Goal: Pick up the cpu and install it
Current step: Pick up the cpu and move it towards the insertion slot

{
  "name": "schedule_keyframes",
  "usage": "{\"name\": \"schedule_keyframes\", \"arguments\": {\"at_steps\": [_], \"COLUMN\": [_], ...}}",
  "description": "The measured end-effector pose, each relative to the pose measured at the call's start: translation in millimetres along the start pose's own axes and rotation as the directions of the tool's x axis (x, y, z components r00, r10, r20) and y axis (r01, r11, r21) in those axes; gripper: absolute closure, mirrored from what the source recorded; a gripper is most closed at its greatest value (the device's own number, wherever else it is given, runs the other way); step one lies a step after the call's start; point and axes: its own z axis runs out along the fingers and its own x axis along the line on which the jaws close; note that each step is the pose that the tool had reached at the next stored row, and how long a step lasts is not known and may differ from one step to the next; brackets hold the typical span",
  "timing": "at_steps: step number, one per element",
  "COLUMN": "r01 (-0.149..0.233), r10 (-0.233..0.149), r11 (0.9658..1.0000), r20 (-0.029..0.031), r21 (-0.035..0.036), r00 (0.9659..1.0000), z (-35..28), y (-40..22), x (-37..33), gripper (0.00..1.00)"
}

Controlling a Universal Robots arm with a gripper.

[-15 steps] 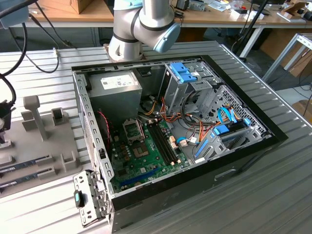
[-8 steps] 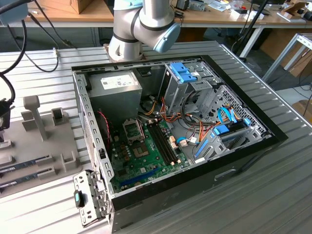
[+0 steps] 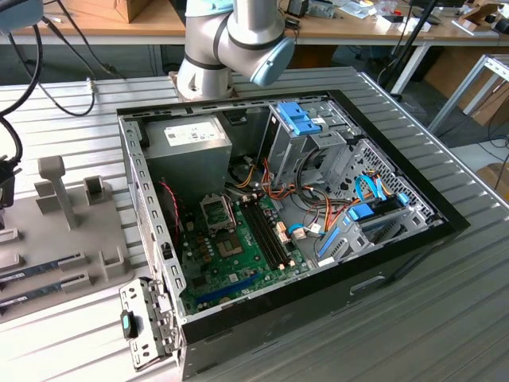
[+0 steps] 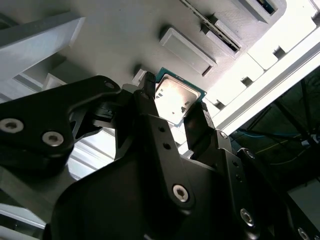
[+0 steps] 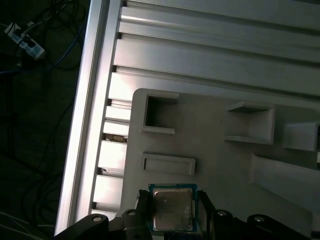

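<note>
The cpu (image 5: pixel 172 212) (image 4: pixel 176 96) is a flat square chip with a silvery lid and a thin green rim, just above the grey parts fixture (image 5: pixel 210 140). In both wrist views it sits between the black fingers of my gripper (image 5: pixel 173 207) (image 4: pixel 175 102). One finger presses each opposite edge, so the gripper is shut on it. In the exterior view the open computer case (image 3: pixel 398 239) lies on the table, and the motherboard's empty cpu socket (image 3: pixel 216 211) sits near the grey power-supply box (image 3: pixel 191 139).
The grey fixture (image 3: pixel 71 207) at the exterior view's left carries upright posts and memory sticks (image 3: pixel 40 270). Its raised blocks and pockets (image 5: pixel 160 115) lie close to the chip. The arm's base (image 3: pixel 231 40) stands behind the case. The table's edge (image 5: pixel 85 115) runs beside the fixture.
</note>
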Motion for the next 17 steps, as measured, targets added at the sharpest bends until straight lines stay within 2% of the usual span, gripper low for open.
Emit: {"name": "schedule_keyframes", "arguments": {"at_steps": [12, 17], "r01": [0.0, 0.0], "r10": [0.0, 0.0], "r11": [1.0, 1.0], "r20": [0.0002, 0.0002], "r21": [-0.0011, -0.0015], "r00": [1.0, 1.0], "z": [-10.3, -16.3], "y": [0.3, 0.5], "x": [-0.3, -0.4], "gripper": [0.53, 0.53]}}
